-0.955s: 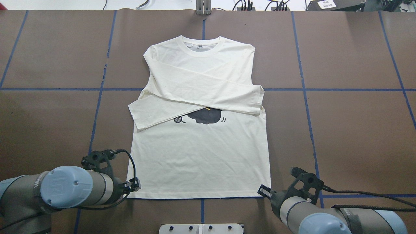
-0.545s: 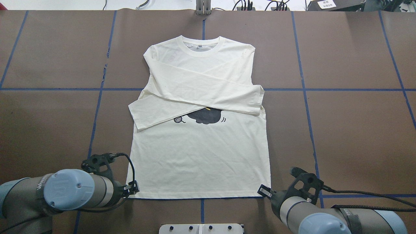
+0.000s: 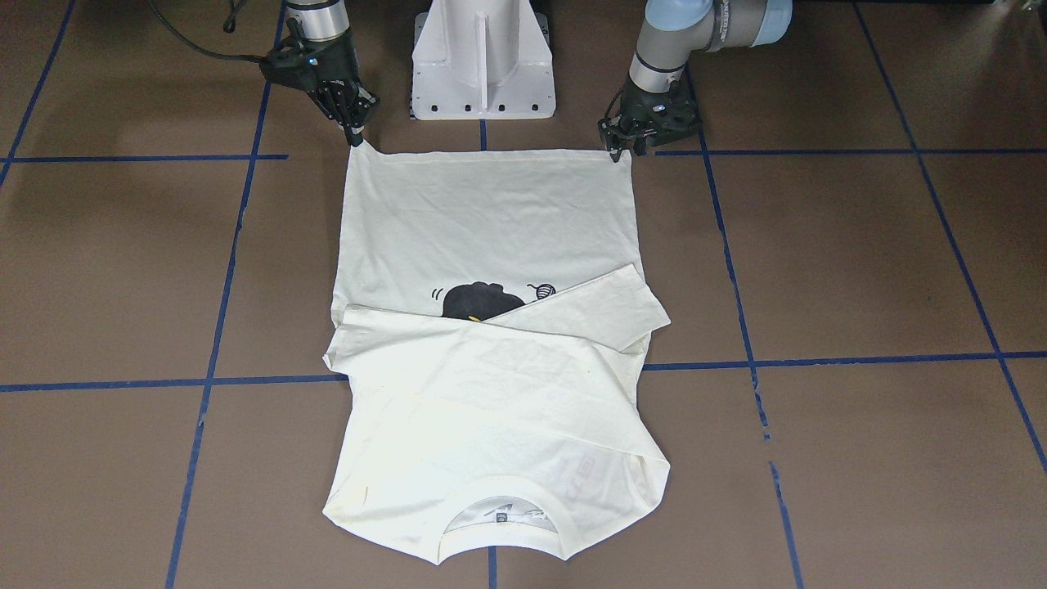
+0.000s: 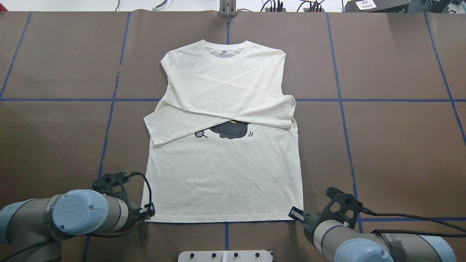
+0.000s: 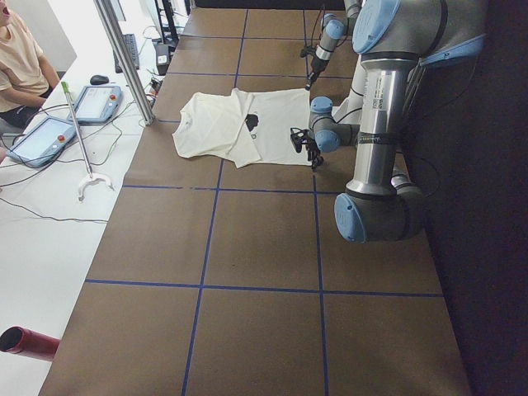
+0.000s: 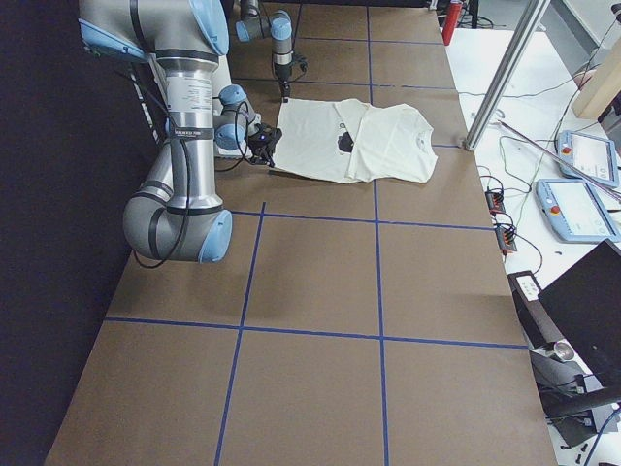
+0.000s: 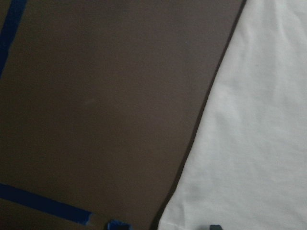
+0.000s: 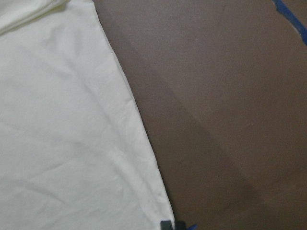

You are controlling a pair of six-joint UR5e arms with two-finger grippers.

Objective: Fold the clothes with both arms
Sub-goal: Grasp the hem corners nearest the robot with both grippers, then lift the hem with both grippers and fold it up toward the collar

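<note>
The cream long-sleeved T-shirt [image 4: 225, 174] lies flat on the brown table, neck at the far side, both sleeves folded across the chest. They half cover the black cat print [image 4: 230, 130]. My left gripper [image 4: 150, 211] is open at the near left hem corner. Its wrist view shows the two fingertips [image 7: 117, 224] apart on either side of the corner of the shirt [image 7: 259, 134]. My right gripper [image 4: 295, 214] is shut on the near right hem corner, which the front view shows drawn to a point at the gripper [image 3: 357, 135]. The "TWINKLE" lettering is hidden.
The white pedestal base [image 3: 483, 57] stands between the arms at the near edge. Blue tape lines [image 4: 349, 100] cross the table. A metal post [image 5: 124, 58], teach pendants [image 5: 95, 103] and a seated person [image 5: 16, 58] are beyond the far edge.
My left arm has come down a little, bringing its gripper to the hem corner. The right arm and the shirt have not moved.
</note>
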